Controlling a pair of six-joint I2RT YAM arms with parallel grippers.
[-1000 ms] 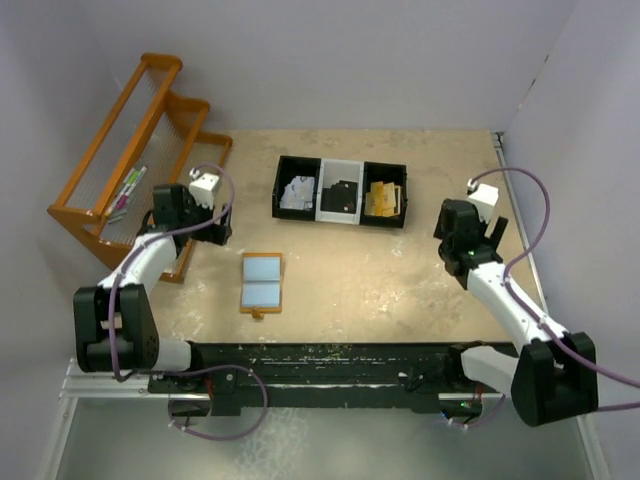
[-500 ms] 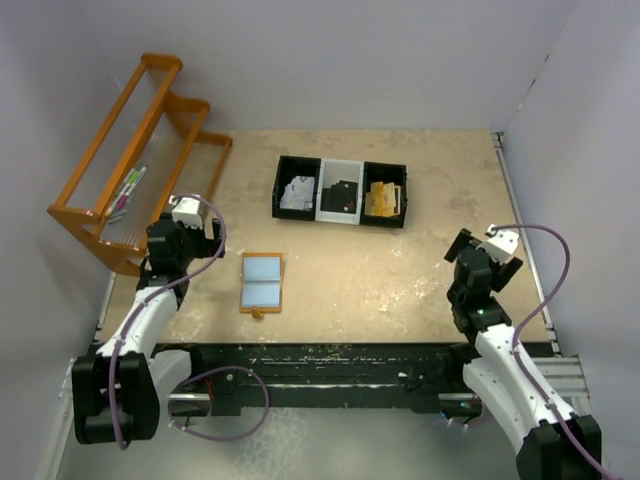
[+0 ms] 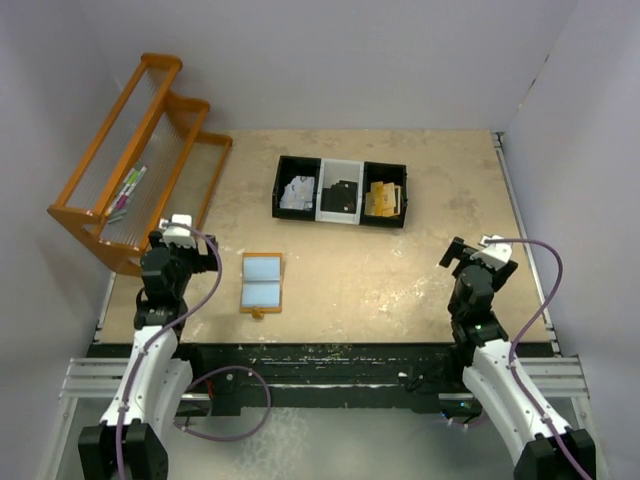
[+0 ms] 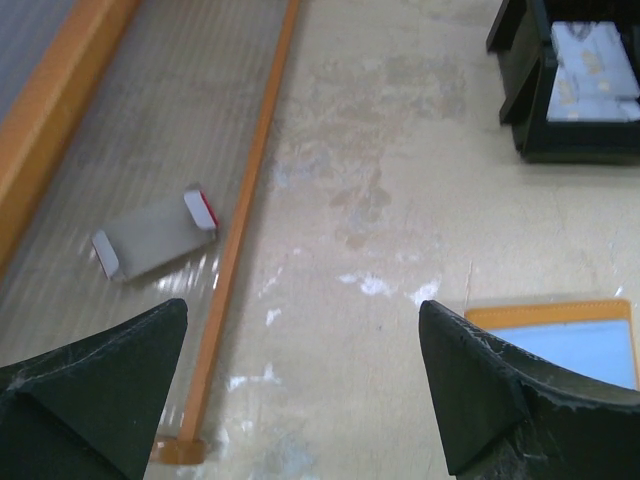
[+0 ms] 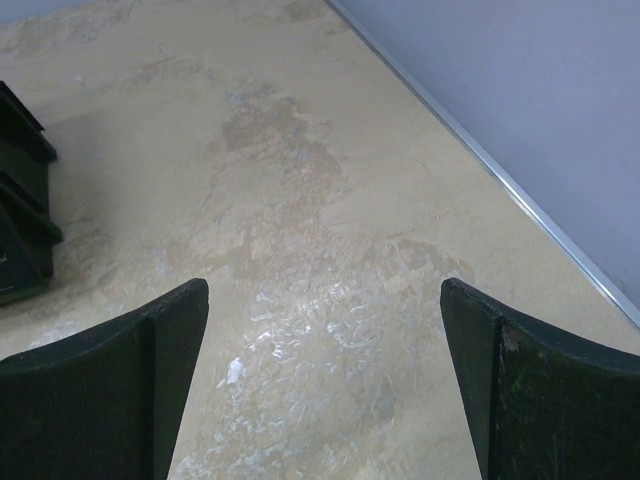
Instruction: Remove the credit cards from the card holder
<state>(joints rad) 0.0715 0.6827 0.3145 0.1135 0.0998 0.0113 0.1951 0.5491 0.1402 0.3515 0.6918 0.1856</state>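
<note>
The card holder lies open and flat on the table, tan-orange rim around two pale blue panels, snap tab at its near edge. Its far corner shows in the left wrist view. I see no loose credit cards on the table. My left gripper is open and empty, left of the card holder, near the orange rack; in its wrist view bare table lies between the fingers. My right gripper is open and empty over bare table at the right.
An orange wire rack stands at the far left, with small items on its shelf. A black three-compartment tray sits at the back centre, holding white scraps, a dark item and tan items. The right wall runs close to my right gripper.
Both arms have drawn back toward the near edge of the table. The card holder has not moved.
</note>
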